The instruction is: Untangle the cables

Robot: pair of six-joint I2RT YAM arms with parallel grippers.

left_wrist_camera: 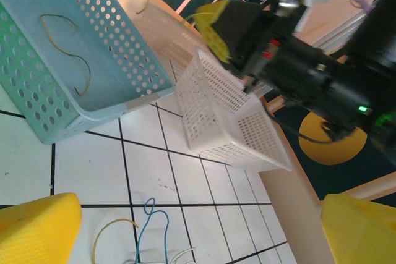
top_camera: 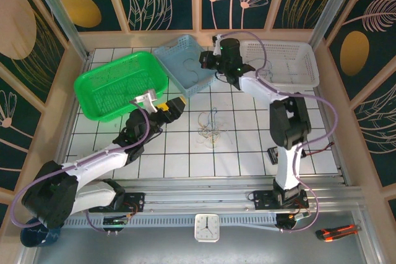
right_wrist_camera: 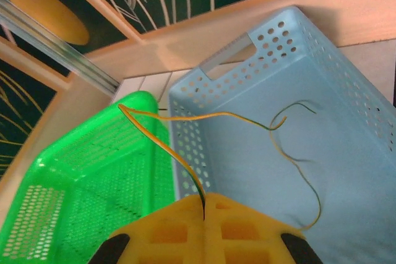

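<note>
Right wrist view: right end effector (right_wrist_camera: 204, 205) pinches a yellow-brown wire (right_wrist_camera: 170, 153) at bottom centre; left end effector (left_wrist_camera: 198, 230) gapes open.

Top external: overhead, behind bases, whole white tiled worktop (top_camera: 185, 153).
Left wrist: low, facing far edge.
Right wrist: close over perforated pale-blue plastic basket (right_wrist_camera: 346, 91).
Shared: that basket.

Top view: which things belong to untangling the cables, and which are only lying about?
For the job: tangled cables, wire held in the shut right gripper, open left gripper, blue basket, green basket, white basket.
Lying about: clock, cutter.
</note>
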